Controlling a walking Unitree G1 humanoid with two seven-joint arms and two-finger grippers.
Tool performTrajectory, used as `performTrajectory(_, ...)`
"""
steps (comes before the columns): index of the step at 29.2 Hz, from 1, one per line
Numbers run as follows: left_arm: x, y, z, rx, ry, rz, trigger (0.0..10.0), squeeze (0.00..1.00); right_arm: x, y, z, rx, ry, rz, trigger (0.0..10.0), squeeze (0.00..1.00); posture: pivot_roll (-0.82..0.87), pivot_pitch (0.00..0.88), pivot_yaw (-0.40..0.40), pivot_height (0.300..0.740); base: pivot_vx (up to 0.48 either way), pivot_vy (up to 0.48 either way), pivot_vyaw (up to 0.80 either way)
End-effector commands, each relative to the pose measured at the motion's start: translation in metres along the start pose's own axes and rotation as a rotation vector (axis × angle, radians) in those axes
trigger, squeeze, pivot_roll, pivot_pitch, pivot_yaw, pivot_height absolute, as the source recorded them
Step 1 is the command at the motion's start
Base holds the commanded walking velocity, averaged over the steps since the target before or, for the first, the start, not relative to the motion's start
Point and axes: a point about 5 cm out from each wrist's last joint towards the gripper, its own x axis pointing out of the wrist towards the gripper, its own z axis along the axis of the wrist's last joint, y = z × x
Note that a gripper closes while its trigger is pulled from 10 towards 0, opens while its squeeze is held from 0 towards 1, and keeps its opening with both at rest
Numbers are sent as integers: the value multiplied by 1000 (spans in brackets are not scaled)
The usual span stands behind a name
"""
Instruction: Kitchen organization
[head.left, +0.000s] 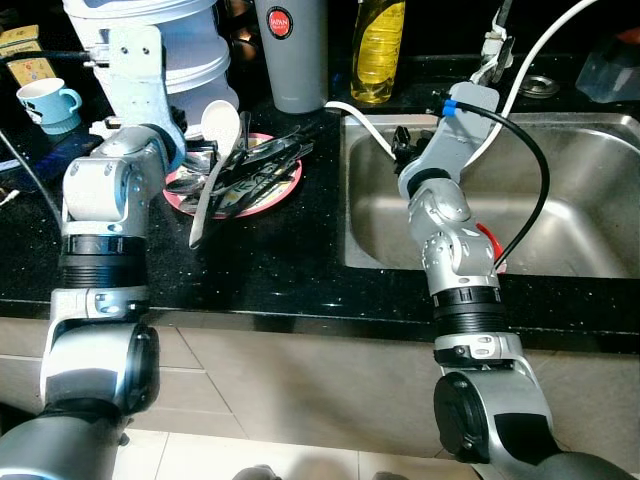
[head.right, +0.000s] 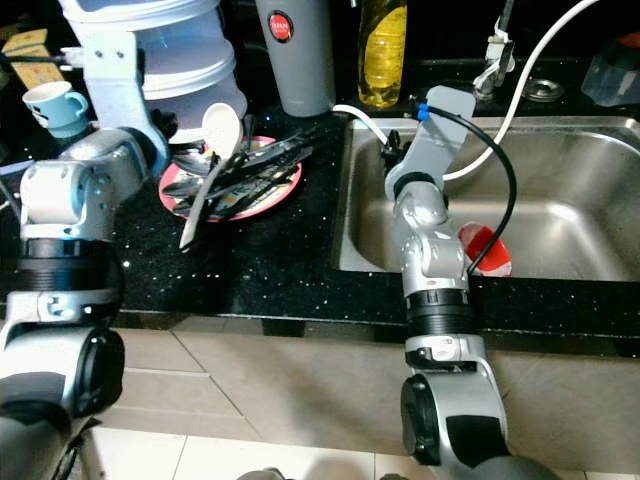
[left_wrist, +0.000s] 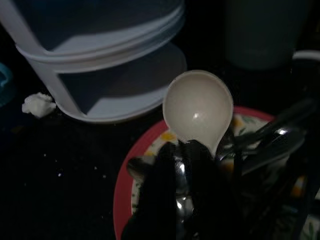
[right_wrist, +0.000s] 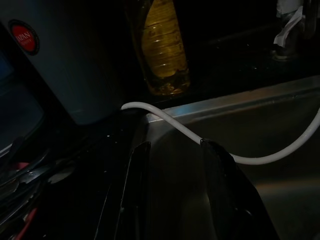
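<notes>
Left gripper (left_wrist: 182, 155) fingers together, over the red plate (head.left: 283, 190) of cutlery. White spoon (left_wrist: 198, 107) bowl lies just beyond the fingertips, handle running back under them. Right gripper (right_wrist: 172, 150), fingers apart, farther, at the sink (head.left: 560, 215) edge.

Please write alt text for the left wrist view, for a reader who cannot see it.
The left gripper hangs over a red-rimmed plate of dark utensils, just below a white plastic spoon. Behind stands a stacked white plastic container.
</notes>
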Motion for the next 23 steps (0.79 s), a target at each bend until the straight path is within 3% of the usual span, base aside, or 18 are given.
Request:
performTrajectory(1, 2, 7, -5, 0, 34, 29, 10000, 1000, -2, 4, 0, -2, 2, 11, 10000, 0, 143, 0, 124, 740, 0, 0, 0)
performTrajectory(7, 7, 16, -28, -113, 131, 44, 10000, 1000, -2, 2, -1, -2, 6, 6, 10000, 0, 144, 0, 124, 740, 0, 0, 0)
performTrajectory(8, 9, 16, -32, -198, 150, 16, 10000, 0, -2, 3, -1, -2, 6, 6, 10000, 0, 143, 0, 125, 740, 0, 0, 0)
performTrajectory(9, 10, 15, -35, -268, 168, -17, 10000, 0, -2, 3, -1, -2, 5, 6, 10000, 0, 141, 0, 128, 740, 0, 0, 0)
performTrajectory(14, 13, 11, -40, -353, 201, -80, 10000, 0, -2, 3, 0, 0, 3, 5, 10000, 0, 139, 0, 130, 740, 0, 0, 0)
performTrajectory(15, 15, 10, -42, -362, 215, -98, 8392, 0, -2, 3, 0, 0, 3, 4, 10000, 0, 135, 0, 132, 740, 0, 0, 0)
performTrajectory(19, 17, 6, -45, -370, 237, -131, 7216, 0, -2, 1, 0, 0, 1, -2, 10000, 0, 131, 0, 136, 740, 0, 0, 0)
performTrajectory(23, 19, 4, -48, -377, 252, -144, 7020, 0, -2, 0, 0, -1, 0, -8, 10000, 0, 128, 0, 140, 740, 0, 0, 0)
